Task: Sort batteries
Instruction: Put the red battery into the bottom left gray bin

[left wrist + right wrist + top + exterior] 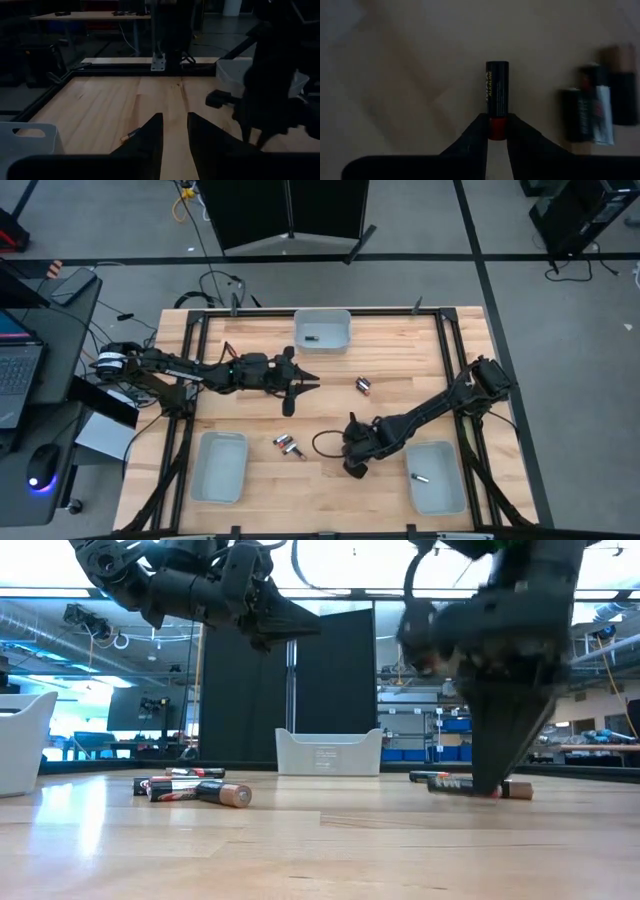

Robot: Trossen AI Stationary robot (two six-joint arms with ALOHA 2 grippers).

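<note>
My right gripper [497, 131] points down at the near middle of the table [352, 468], shut on a black battery with a red end [497, 92] that lies on the wood. A few more batteries [288, 446] lie to its left, and three [363, 385] lie toward the far side. One battery [311, 338] sits in the far tray [322, 320] and one [420, 479] in the near right tray [440, 495]. My left gripper [305, 384] hangs open above the table's middle, holding nothing. My right gripper pinches the battery's red end [497, 127] between its two fingertips. The fingers [495, 755] come from above, pointing steeply down, and lie across the battery. The battery [465, 786] lies flat on the table.
A pale tray [218, 470] stands at the near left. In the low view the loose batteries [200, 790] lie left of my right gripper. Black frame rails [190, 360] run along the table's sides. Bare wood lies between the trays.
</note>
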